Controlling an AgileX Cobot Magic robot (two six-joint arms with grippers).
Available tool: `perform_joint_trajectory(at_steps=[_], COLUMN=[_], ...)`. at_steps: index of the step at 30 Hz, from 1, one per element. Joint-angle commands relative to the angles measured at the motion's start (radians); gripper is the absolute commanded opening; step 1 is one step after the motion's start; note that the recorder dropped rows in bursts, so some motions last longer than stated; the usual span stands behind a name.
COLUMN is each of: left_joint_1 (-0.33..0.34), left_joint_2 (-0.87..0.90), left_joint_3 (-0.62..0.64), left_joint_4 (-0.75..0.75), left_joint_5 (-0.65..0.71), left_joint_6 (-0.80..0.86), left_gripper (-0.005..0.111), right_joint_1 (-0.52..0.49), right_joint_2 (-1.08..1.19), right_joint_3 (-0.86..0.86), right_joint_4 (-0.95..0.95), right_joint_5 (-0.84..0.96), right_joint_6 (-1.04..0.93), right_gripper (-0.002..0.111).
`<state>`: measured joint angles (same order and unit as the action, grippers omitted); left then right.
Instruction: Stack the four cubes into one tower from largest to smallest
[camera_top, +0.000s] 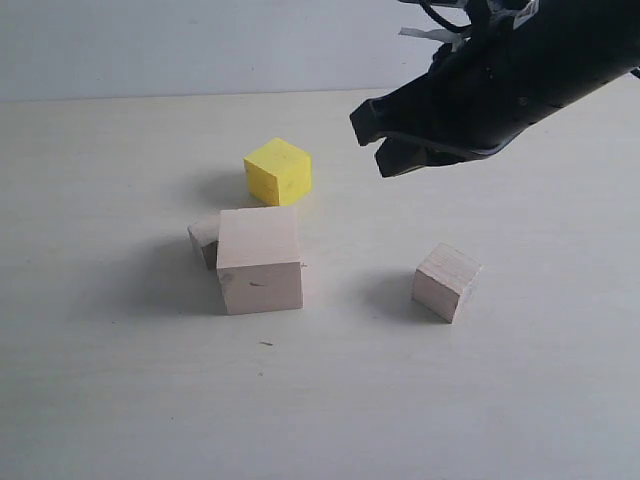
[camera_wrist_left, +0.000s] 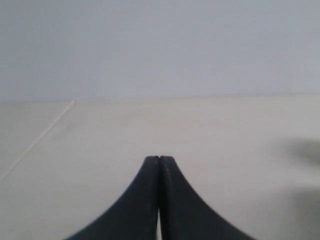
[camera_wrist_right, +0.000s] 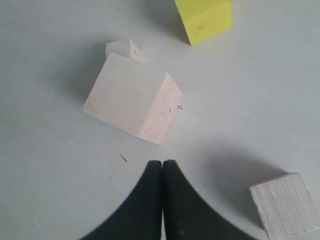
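So nothing's stacked yet: all four cubes sit loose on the table (camera_top: 100, 400). I'd guess that's why your right pincer (camera_top: 385, 150) hangs above them, pinched fully closed with nothing in it. You're lining up, not grabbing. The large cube (camera_top: 260, 262) lies below and just ahead of its tips and can serve as the base right there. The yellow cube (camera_top: 278, 171), likely your first pick, is farther out past that one. The small cube (camera_top: 205, 238) is snug against the large one's far side, and the medium cube (camera_top: 446, 281) sits off beside the pincer. Your left pincer (camera_wrist_left: 159, 161) is closed too, empty, with no cubes near it.
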<state>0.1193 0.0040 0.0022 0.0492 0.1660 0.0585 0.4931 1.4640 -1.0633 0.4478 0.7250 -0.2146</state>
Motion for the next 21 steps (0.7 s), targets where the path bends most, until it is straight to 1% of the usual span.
perform_joint_trajectory(at_steps=[1, 5, 7, 9, 11, 13, 15, 18, 21], left_joint_1=[-0.002, -0.002, -0.002, -0.002, -0.002, -0.002, -0.002, -0.002, -0.023], left_joint_2=[-0.004, -0.004, -0.004, -0.004, -0.004, -0.004, 0.028, 0.125, 0.275], left_joint_3=[-0.002, -0.002, -0.002, -0.002, -0.002, -0.02, -0.072, -0.167, -0.257], left_joint_4=[-0.009, -0.007, -0.007, -0.007, -0.007, -0.007, 0.0, 0.0, 0.0], left_joint_5=[-0.231, -0.276, -0.334, -0.399, -0.432, -0.401, -0.342, -0.25, -0.109], left_joint_6=[0.001, 0.009, 0.011, -0.03, -0.078, -0.143, -0.179, -0.234, -0.284], left_gripper=[0.0, 0.0, 0.0, 0.0, 0.0, 0.0, 0.0, 0.0, 0.0], right_joint_1=[0.001, 0.001, 0.001, 0.001, 0.001, 0.001, 0.001, 0.001, 0.001], right_joint_2=[-0.01, -0.01, -0.01, -0.01, -0.01, -0.01, -0.01, -0.01, -0.01], right_joint_3=[0.0, 0.0, 0.0, 0.0, 0.0, 0.0, 0.0, 0.0, 0.0], right_joint_4=[0.002, 0.002, 0.002, 0.002, 0.002, 0.002, 0.002, 0.002, 0.002], right_joint_5=[0.003, 0.017, 0.033, 0.047, 0.063, 0.065, 0.065, 0.065, 0.065], right_joint_6=[-0.012, -0.014, -0.021, -0.028, -0.028, -0.028, -0.028, -0.028, -0.028], right_gripper=[0.0, 0.0, 0.0, 0.0, 0.0, 0.0, 0.0, 0.0, 0.0])
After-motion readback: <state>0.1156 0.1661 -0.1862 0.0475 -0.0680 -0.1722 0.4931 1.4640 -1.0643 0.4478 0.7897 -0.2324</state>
